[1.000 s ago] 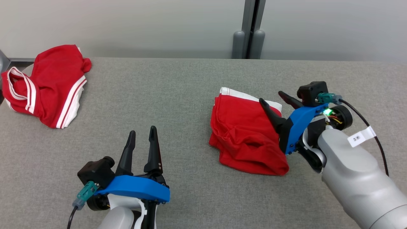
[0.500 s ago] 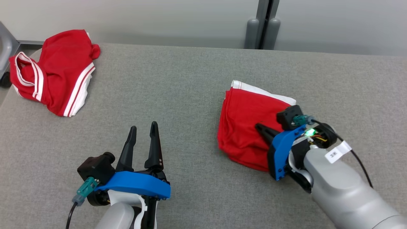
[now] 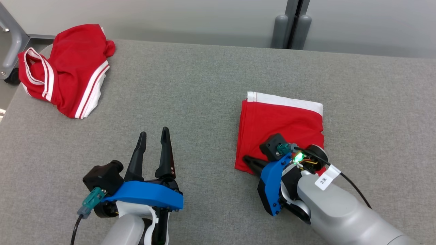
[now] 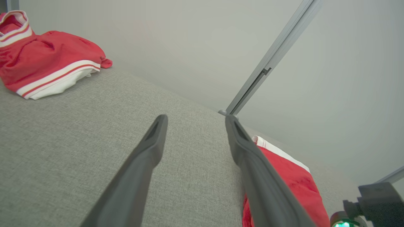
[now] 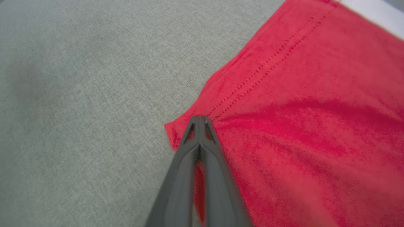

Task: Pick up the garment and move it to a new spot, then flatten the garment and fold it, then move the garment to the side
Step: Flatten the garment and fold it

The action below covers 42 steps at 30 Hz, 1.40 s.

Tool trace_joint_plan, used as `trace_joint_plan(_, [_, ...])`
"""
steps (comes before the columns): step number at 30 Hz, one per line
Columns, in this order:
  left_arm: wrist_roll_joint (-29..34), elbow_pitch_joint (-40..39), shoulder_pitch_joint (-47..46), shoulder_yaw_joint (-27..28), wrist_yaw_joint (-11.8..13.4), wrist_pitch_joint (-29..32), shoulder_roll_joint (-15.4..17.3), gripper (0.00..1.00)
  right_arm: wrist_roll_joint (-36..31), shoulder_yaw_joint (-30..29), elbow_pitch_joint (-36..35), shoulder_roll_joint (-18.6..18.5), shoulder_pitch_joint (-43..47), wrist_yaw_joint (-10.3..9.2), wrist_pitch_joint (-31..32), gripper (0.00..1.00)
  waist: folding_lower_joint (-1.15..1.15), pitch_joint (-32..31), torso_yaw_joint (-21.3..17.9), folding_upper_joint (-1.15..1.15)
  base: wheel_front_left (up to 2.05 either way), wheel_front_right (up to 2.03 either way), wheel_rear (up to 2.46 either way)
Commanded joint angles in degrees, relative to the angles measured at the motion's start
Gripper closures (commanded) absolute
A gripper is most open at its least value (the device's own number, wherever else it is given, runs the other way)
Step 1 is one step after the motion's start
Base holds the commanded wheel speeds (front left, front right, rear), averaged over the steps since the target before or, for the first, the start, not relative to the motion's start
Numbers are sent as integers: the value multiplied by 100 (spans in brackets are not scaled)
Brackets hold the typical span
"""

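The garment (image 3: 279,119) is red with a white band along its far edge and lies flat as a rough rectangle on the grey table (image 3: 190,102), right of centre. My right gripper (image 3: 246,159) is shut, its tips down on the garment's near-left corner. In the right wrist view the closed tips (image 5: 199,118) touch the red cloth (image 5: 300,94) just inside that corner, and creases run out from them. I cannot tell whether any cloth is pinched. My left gripper (image 3: 154,133) stands open over bare table at the lower left, its fingers apart (image 4: 195,117), with the garment (image 4: 290,176) to their right.
A second red garment with white stripes (image 3: 68,68) lies bunched at the table's far left corner, also in the left wrist view (image 4: 41,69). A grey post (image 3: 293,27) stands behind the table. A metal frame with a wheel (image 3: 10,44) is at the far left.
The right gripper went from open at the garment's right edge to shut and crossed to its near-left corner. The garment's near part went from rumpled to straighter. The head camera shifted.
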Motion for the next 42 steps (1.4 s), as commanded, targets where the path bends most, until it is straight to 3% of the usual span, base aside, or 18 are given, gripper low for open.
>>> trace_joint_plan(1, [-7, 1, -73, 32, -2, -29, -5, 0, 44, 75, 6, 36, 66, 1, -58, 100, 0, -2, -4, 0, 0, 0, 0])
trace_joint_plan(9, [-6, 39, -33, 37, -2, -48, 12, 0, 230, 359, 19, 143, 59, 1, -454, 99, 0, -75, -160, 0, 0, 0, 0])
trace_joint_plan(13, [-11, 94, -63, 30, -38, -56, 11, 0, 344, 234, 41, 163, -34, 1, -833, 85, 0, -176, -293, 0, 0, 0, 0])
trace_joint_plan(15, [27, 129, -103, 21, -41, -59, 25, 0, 399, 35, 113, 166, -98, 1, -1073, 62, 0, -244, -366, 0, 0, 0, 0])
trace_joint_plan(17, [71, 183, -148, 0, -51, -62, 36, 0, 428, -222, 192, 160, -123, 1, -1263, 11, 0, -325, -438, 0, 0, 0, 0])
trace_joint_plan(18, [102, 205, -184, -17, -47, -64, 41, 0, 435, -367, 234, 155, -127, 1, -1325, 0, 0, -359, -467, 0, 0, 0, 0])
trace_joint_plan(22, [288, 386, -281, -101, 21, -69, 67, 0, 343, -1124, 417, 91, -97, 1, -1445, 0, 0, -516, -602, 0, 0, 0, 0])
trace_joint_plan(27, [403, 703, -285, -149, 19, -83, 61, 0, -187, -2412, -1, -22, 340, 1, -1456, 0, 0, -665, -731, 0, 0, 0, 0])
trace_joint_plan(35, [472, 1151, -16, 48, -41, -123, 14, 0, -1726, -4385, -1165, 160, 1715, 1, -1457, 0, 0, -874, -753, 0, 0, 0, 0])
trace_joint_plan(42, [836, 1174, 206, 303, -96, -127, 84, 0, -2712, -5275, -2286, 499, 2928, 1, -1457, 0, 0, -941, -714, 0, 0, 0, 0])
